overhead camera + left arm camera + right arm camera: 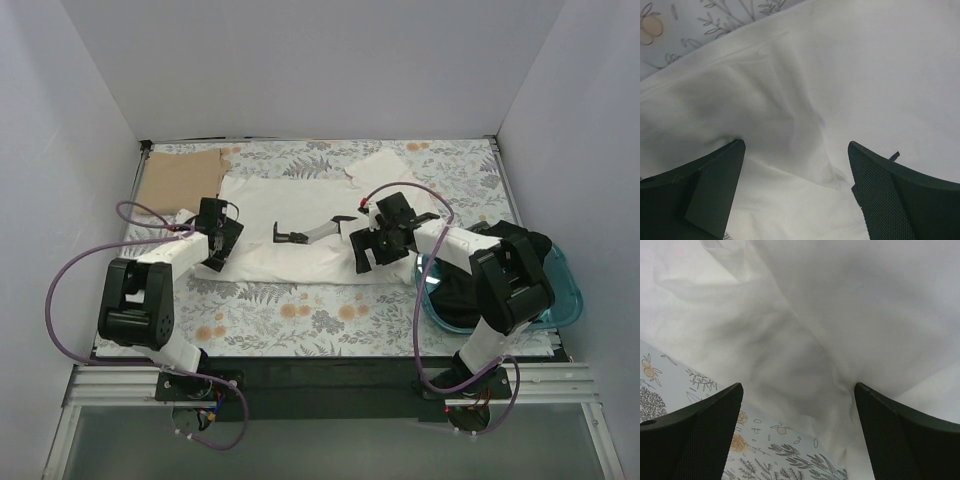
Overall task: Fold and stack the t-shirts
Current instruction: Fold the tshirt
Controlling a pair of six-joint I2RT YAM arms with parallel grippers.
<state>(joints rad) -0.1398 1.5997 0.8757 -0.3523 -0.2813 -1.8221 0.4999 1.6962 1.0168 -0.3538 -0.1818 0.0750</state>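
Reaching forward from the 2 near bases, elbows bent, forearms angled in toward the middle. Holding the left gripper (216,246) low and tipped downward, fingers (715,190) spread wide in its wrist view. Holding the right gripper (374,246) likewise low and tipped down, fingers (700,435) just as wide apart. Keeping the 2 grippers well apart.

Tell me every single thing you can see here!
t-shirt: one, white, spread out in the middle
cardboard: one, brown, far left corner
bin: one, blue, right edge, with dark cloth inside
tablecloth: one, pale with leaves and flowers, under the t-shirt
print: one, black and grey, on the t-shirt
left gripper: one, black, open over the t-shirt's left side
right gripper: one, black, open over the t-shirt's right side
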